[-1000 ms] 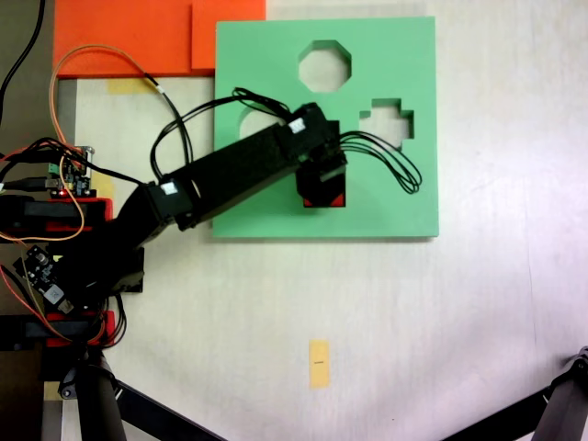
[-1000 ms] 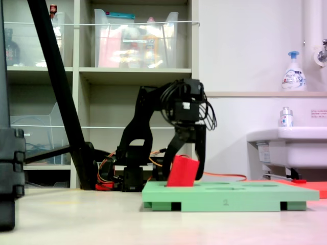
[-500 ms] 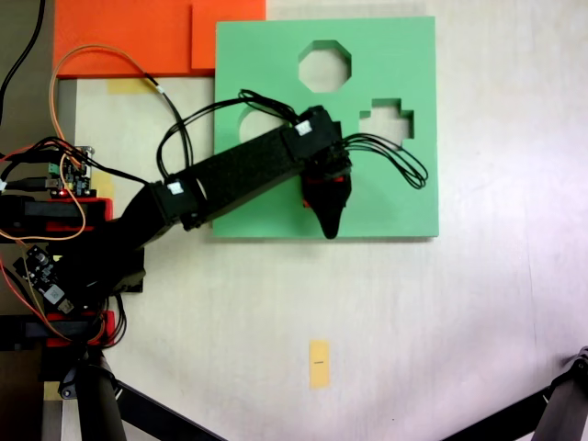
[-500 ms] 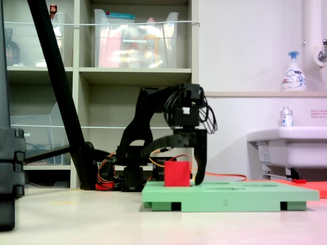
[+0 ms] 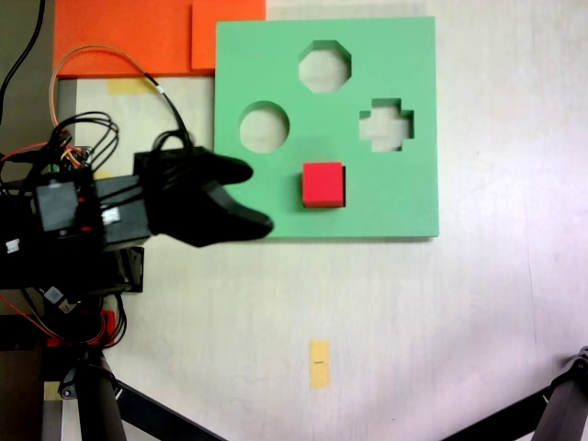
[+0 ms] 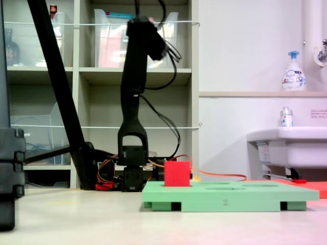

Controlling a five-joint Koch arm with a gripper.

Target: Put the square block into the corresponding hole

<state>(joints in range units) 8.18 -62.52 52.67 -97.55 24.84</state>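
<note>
The square block is a small red cube standing upright on the green foam board. It sits at the square hole, which it covers except for a thin dark edge on the block's right. In the second exterior view the block stands level, with most of its height above the board. My gripper is lifted and pulled back to the board's left edge in the first exterior view. It is open, holds nothing, and is well apart from the block. The raised arm is blurred near its top.
The board also has a round cutout, an octagonal cutout and a cross-shaped cutout. Orange foam lies at the top left. A yellow paper tag lies on the table below. Tripod legs cross the lower corners.
The gripper opened and let go of the block, which went from tilted to level on the board. The arm then rose and drew back towards its base.
</note>
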